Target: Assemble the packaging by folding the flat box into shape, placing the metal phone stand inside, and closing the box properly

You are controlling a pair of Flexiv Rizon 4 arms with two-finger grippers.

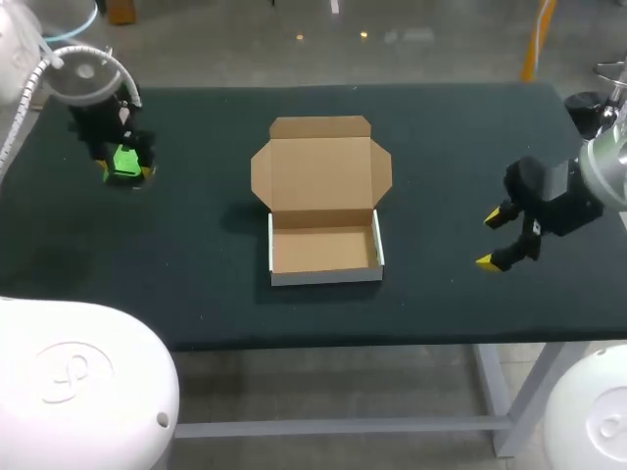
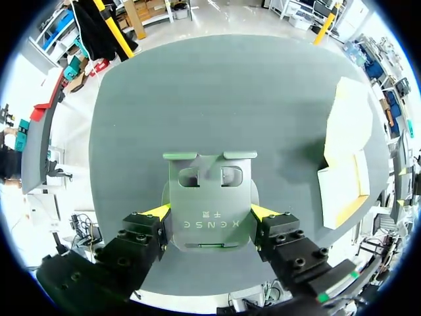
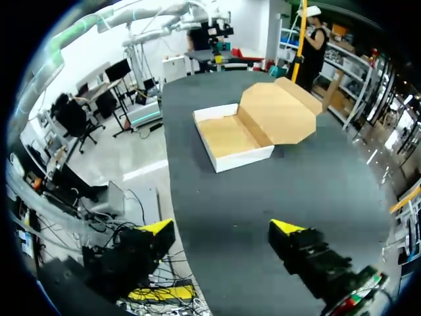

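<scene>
From above, the box (image 1: 325,257) sits mid-scene on the desk (image 1: 196,284), folded up, its lid (image 1: 321,171) open to receive the stand (image 1: 124,162), far left. At the left wrist, the left fingers (image 2: 158,212) pinch the stand's sides, ready to carry it. The right fingers (image 3: 158,228) hang spread, with the box ahead, probably kept free for the lid.

The box (image 1: 325,245) is plain cardboard, matt brown inside, with a white outer face on its low walls. The phone stand (image 2: 210,191) is thin sheet metal under a smooth, matt grey-green coat with only a faint sheen. The worktop (image 1: 196,284) has a dark, dull, even cover. The left tool (image 2: 210,211) and right tool (image 3: 222,228) have matt black bodies with smooth yellow tips. Dark bolt heads sit in the left tool's blocks.
</scene>
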